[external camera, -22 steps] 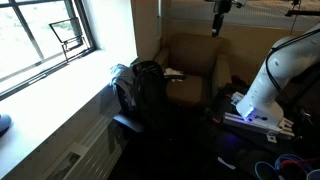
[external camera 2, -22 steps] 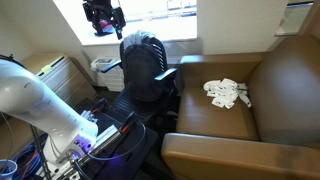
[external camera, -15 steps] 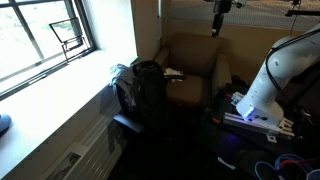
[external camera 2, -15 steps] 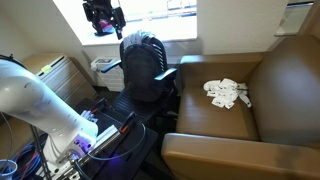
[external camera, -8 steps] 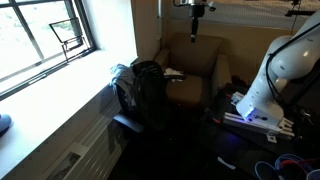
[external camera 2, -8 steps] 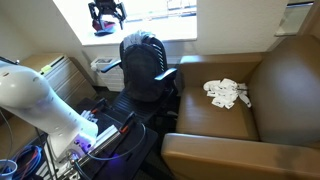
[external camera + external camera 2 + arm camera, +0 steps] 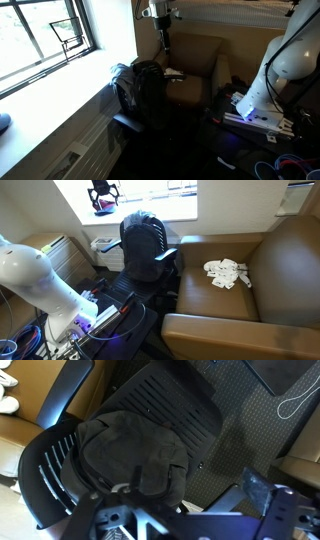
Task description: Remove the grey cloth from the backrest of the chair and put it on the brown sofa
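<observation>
A dark grey cloth point(image 7: 147, 78) is draped over the backrest of a black office chair point(image 7: 135, 122). It also shows in the other exterior view point(image 7: 143, 238) and the wrist view point(image 7: 128, 455). The brown sofa point(image 7: 198, 62) stands behind the chair and fills the right of an exterior view point(image 7: 235, 310). My gripper point(image 7: 164, 42) hangs in the air above the chair, near the window point(image 7: 103, 198). In the wrist view its fingers point(image 7: 190, 510) are spread open and empty, well above the cloth.
A white crumpled item point(image 7: 227, 273) lies on the sofa seat. The window point(image 7: 45, 45) and sill run beside the chair, with a radiator point(image 7: 80, 160) below. The robot base point(image 7: 255, 105) stands on a dark stand, with cables point(image 7: 40, 340) beside it.
My arm has swung sideways from over the sofa toward the window, and the gripper now hangs above the chair. The cloth and chair have not moved.
</observation>
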Controlling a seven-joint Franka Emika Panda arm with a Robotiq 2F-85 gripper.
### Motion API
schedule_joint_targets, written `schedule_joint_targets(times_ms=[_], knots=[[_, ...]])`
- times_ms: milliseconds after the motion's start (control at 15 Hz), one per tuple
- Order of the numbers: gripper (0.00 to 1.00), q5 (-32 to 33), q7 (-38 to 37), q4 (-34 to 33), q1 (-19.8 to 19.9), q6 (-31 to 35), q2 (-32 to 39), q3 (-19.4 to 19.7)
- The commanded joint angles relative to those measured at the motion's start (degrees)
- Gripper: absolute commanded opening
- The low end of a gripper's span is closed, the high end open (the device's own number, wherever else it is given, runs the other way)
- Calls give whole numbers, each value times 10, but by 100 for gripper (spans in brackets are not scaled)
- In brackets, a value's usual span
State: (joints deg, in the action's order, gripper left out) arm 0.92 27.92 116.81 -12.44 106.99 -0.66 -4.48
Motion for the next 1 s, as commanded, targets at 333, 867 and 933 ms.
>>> schedule_joint_targets(times_ms=[333,867,933], knots=[[100,1,-47,-23,14,56,74,-24],[100,265,-270,-252,-83,264,311,-16],[100,312,-307,-287,-108,256,341,2]])
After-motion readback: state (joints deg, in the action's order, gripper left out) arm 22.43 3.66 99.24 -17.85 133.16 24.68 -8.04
